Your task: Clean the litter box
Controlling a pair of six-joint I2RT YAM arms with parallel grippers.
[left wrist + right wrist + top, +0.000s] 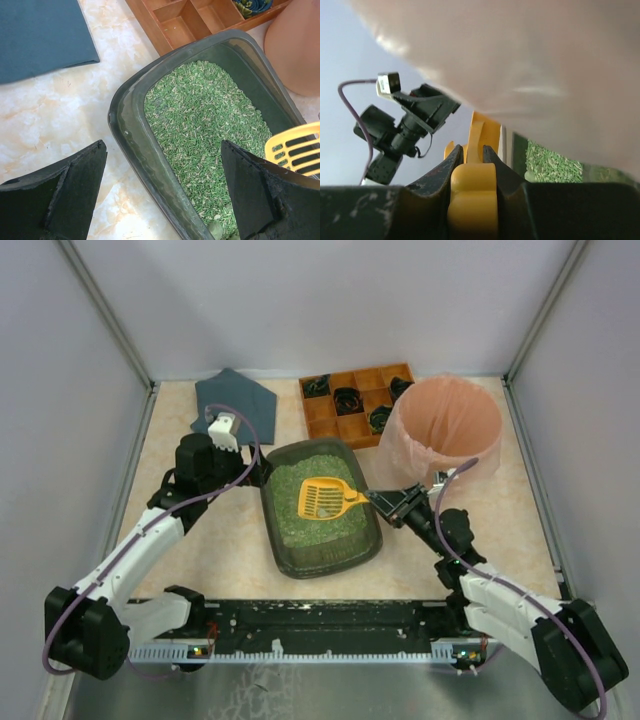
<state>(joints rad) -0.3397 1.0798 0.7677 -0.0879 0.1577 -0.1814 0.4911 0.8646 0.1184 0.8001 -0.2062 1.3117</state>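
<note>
The litter box [330,562] sits mid-surface between the arms, holding green litter. A yellow scoop [322,498] lies over the litter, its handle clenched in the right hand [372,497]. The left hand [163,147] hangs released, fingers wide astride the box's left rim. Best, I judge, to steady that rim, drag the scoop shallow, then carry it level to the pink bin [445,420] just beside. The surface [200,540] is pale and marbled. A wooden tray [350,400] and dark mat [235,400] lie behind, with plain grey walls around.
</note>
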